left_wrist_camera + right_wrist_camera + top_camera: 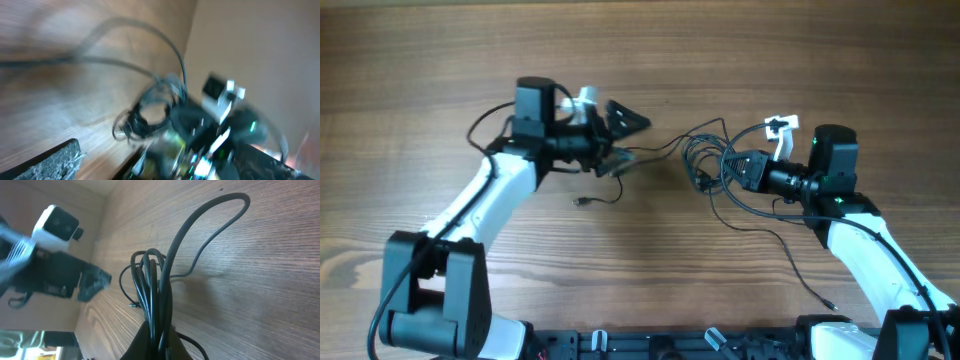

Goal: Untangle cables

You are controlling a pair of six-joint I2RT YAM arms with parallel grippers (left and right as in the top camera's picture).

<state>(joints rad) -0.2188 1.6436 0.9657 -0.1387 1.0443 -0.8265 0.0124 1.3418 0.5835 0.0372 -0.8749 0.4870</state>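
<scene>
The left arm (470, 205), at the left of the overhead frame, has smooth white shells on its long links and black housings at the joints, and it bends at a boxy black elbow (430, 295) at lower left. A thick black cable (475, 128) arcs beside its wrist, which carries a white left camera mount (585, 98). The left gripper (632, 143) has dark, wedge-shaped fingers (625, 118). The right arm (880, 255), at the right of the frame, is also white and black. It has small green lights (817, 141) on its black wrist housing and a white right camera mount (782, 128).
</scene>
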